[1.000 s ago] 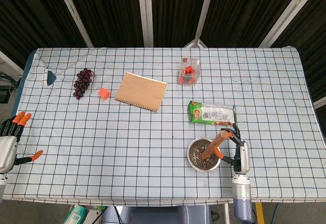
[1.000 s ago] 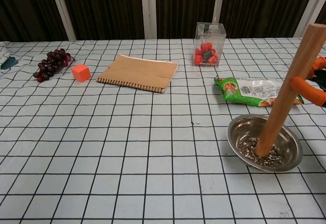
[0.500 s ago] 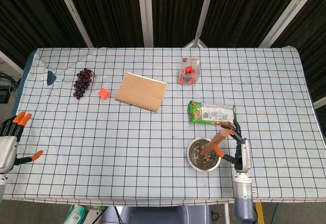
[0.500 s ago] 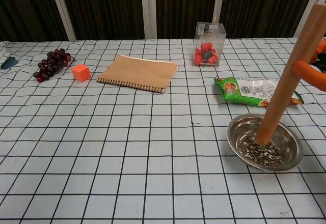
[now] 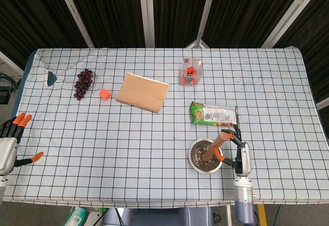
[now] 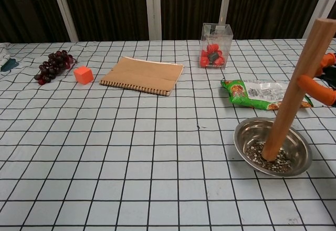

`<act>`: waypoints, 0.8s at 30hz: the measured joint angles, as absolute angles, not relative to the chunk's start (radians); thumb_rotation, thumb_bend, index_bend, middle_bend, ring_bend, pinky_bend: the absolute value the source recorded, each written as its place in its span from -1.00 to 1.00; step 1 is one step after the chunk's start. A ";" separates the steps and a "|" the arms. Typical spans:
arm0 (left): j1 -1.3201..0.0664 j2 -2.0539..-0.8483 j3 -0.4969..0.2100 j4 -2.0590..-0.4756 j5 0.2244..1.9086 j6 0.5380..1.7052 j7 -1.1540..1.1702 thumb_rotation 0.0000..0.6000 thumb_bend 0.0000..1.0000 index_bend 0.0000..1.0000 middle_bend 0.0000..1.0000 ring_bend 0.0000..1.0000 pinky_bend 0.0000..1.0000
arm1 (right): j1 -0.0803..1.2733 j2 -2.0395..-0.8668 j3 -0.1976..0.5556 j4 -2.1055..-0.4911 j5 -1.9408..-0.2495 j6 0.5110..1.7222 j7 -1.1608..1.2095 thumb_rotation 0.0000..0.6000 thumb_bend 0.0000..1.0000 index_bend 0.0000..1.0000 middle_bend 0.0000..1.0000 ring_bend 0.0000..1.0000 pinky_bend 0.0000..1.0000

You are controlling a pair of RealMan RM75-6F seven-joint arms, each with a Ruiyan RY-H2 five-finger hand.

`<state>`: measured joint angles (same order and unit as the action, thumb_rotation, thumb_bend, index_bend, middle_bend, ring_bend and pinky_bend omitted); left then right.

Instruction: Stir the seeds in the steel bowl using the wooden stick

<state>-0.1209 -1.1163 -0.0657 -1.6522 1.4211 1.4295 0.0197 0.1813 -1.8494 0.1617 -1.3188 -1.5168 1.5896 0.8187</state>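
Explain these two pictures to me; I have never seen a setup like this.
This is a two-armed robot with finger hands at a table with a checked cloth. One picture looks down from its head, the other looks forward from its chest. The right hand holds a wooden stick with its lower end in the seeds in a steel bowl. The left hand holds nothing, at the table's edge. Also lying there: grapes, an orange cube, a notebook, a clear box and a snack packet.

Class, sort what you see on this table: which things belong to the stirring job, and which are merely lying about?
Job: round steel bowl, speckled seeds, long wooden stick, right hand.
Lying about: dark grapes, orange cube, brown spiral notebook, clear box, green snack packet.
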 measured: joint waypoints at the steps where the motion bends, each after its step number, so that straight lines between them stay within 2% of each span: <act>1: -0.121 -1.117 -0.066 -1.652 1.421 1.429 0.020 1.00 -0.84 -1.00 -1.00 -1.00 -1.00 | 0.182 -1.850 0.162 -1.316 -1.515 1.586 0.820 1.00 0.11 0.48 0.29 -0.40 -1.00; 14: -0.120 -1.117 -0.065 -1.652 1.423 1.432 0.021 1.00 -0.84 -1.00 -1.00 -1.00 -1.00 | 0.177 -1.866 0.148 -1.270 -1.515 1.575 0.837 1.00 0.11 0.48 0.29 -0.40 -1.00; 20: -0.119 -1.117 -0.065 -1.651 1.426 1.434 0.016 1.00 -0.84 -1.00 -1.00 -1.00 -1.00 | 0.184 -1.851 0.159 -1.299 -1.531 1.588 0.831 1.00 0.11 0.48 0.29 -0.40 -1.00; 24: -0.119 -1.119 -0.065 -1.649 1.430 1.437 0.013 1.00 -0.84 -1.00 -1.00 -1.00 -1.00 | 0.192 -1.811 0.170 -1.374 -1.560 1.608 0.791 1.00 0.12 0.48 0.29 -0.40 -1.00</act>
